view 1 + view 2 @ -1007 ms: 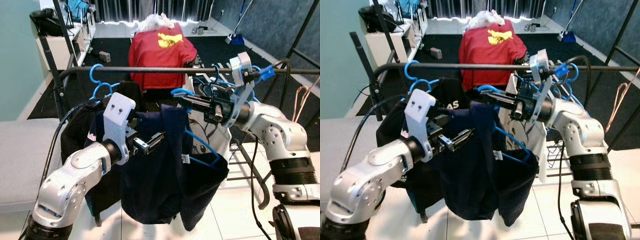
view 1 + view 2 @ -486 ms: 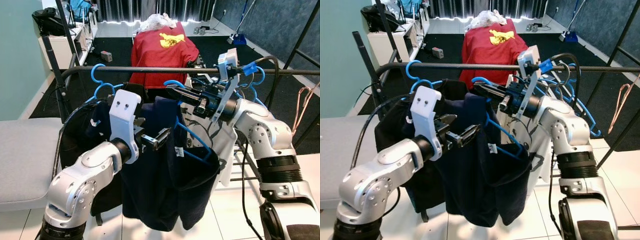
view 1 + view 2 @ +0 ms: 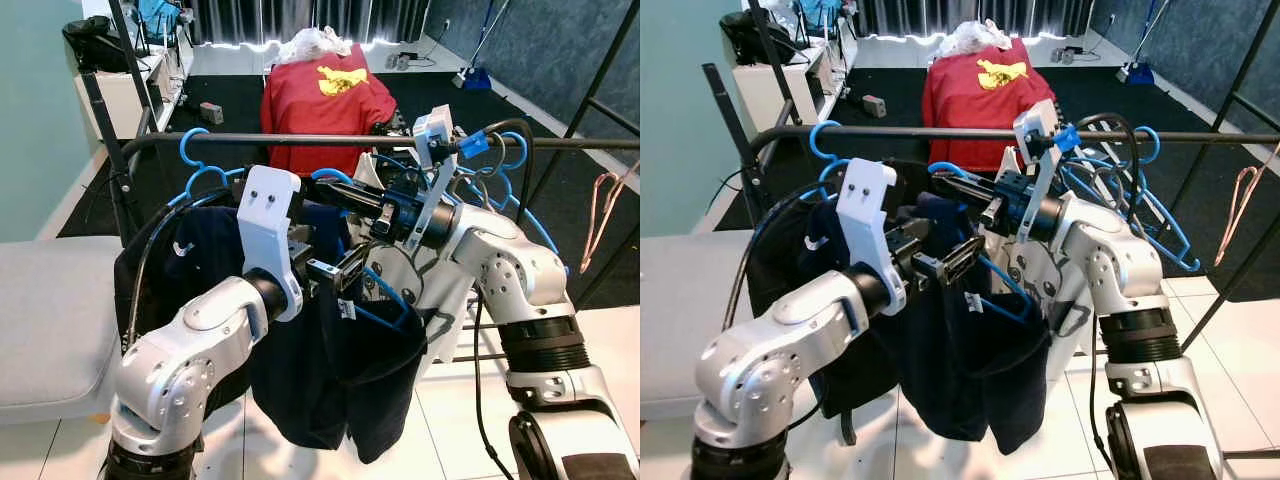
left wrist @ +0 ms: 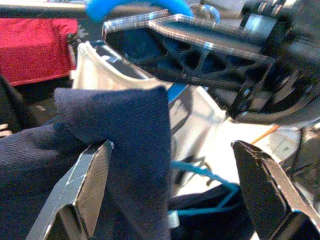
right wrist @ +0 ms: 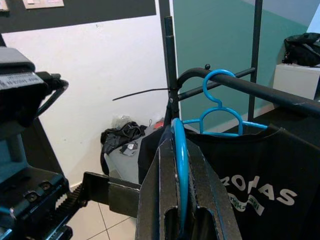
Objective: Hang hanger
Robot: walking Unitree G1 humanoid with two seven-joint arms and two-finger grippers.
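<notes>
The hanger (image 5: pixel 180 150), pinched in the right gripper (image 3: pixel 340 196), was just below the rail (image 3: pixel 330 141) (hook not yet over it); the left gripper (image 3: pixel 335 275) gaped wide beside the garment (image 3: pixel 300 370).

Blue hanger (image 3: pixel 380 300), navy garment (image 3: pixel 330 380), red shirt (image 3: pixel 322 100) with yellow print.

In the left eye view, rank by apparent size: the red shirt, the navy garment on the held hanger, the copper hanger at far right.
1. Navy garment, nearest the camera, so inflated.
2. Red shirt, farther back.
3. Copper hanger, smallest.
</notes>
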